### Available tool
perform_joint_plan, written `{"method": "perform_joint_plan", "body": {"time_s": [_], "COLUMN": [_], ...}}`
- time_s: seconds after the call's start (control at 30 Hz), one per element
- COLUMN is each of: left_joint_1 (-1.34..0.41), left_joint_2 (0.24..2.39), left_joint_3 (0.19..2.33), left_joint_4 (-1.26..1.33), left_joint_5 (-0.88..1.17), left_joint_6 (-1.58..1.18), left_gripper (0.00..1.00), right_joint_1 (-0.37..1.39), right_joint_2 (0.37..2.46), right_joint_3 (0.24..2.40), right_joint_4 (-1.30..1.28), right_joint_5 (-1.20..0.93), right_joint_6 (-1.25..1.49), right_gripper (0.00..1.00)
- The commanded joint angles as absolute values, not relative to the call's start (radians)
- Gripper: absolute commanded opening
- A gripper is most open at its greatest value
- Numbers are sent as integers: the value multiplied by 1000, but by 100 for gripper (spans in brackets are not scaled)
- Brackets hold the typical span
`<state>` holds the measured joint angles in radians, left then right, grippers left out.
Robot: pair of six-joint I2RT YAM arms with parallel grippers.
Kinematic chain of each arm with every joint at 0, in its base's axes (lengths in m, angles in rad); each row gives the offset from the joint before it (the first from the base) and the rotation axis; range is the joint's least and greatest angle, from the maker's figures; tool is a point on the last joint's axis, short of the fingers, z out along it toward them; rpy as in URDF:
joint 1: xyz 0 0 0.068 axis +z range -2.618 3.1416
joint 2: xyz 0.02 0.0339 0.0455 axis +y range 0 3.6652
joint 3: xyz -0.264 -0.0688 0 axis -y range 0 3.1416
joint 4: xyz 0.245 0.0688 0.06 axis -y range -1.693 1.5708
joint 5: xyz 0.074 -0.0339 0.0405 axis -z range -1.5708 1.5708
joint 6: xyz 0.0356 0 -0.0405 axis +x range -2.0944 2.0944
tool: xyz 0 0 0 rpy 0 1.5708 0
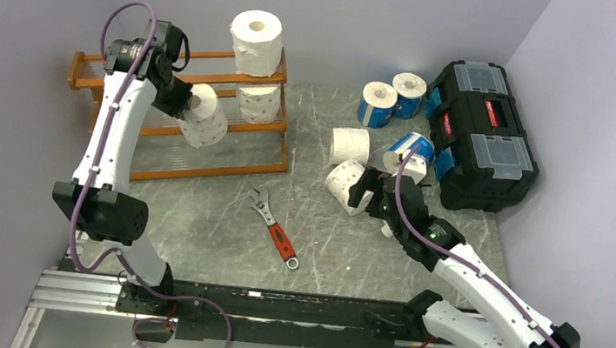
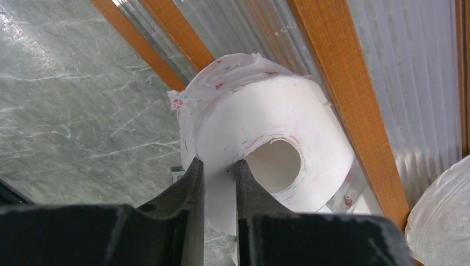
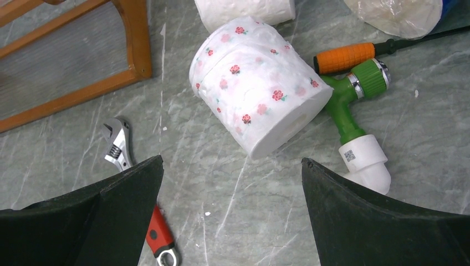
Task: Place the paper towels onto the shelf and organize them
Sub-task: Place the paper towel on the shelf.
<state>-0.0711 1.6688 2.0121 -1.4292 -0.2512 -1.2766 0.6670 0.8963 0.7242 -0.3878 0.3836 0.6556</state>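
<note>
Your left gripper (image 2: 220, 166) is clenched on a red-print paper towel roll (image 2: 266, 127), pinching its wall right beside the hollow core. That roll hangs at the front of the shelf (image 1: 200, 170) around middle-tier height, tilted, up against an orange rail; can't tell if it's resting on anything. Just right of it a second printed roll (image 1: 259, 100) stands on the middle tier, and a plain white roll (image 1: 256, 41) stands on the top tier above that. Your right gripper (image 3: 233, 160) is spread wide, holding nothing, hovering over the table (image 1: 218, 243) just near of a rose-print roll (image 3: 255, 94) lying on its side. That roll touches a green hose nozzle (image 3: 354, 105) on its right. A plain white roll (image 1: 350, 145) lies just beyond it, and three blue-wrapped rolls (image 1: 377, 103) sit farther back and right, next to the black toolbox (image 1: 480, 132). A red-handled wrench (image 1: 274, 227) lies on the table, mid-scene, between the arms.
</note>
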Motion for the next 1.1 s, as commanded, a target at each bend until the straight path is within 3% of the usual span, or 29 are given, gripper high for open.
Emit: {"method": "perform_joint_plan", "body": {"time_s": [0.0,1.07], "left_joint_1": [-75,-118], "left_joint_2": [1664,1742], "left_joint_3": [2038,2169], "left_joint_4": [-1435,-1568], "left_joint_5": [-219,-245], "left_joint_6": [-1293,-1242], "left_gripper": [0,0], "right_joint_1": [663,663], "right_joint_2": [873,859], "right_joint_3": [726,716], "right_joint_4": [-357,-348], "right_joint_5": [384,373], "right_joint_6": [663,664], "right_gripper": [97,97]}}
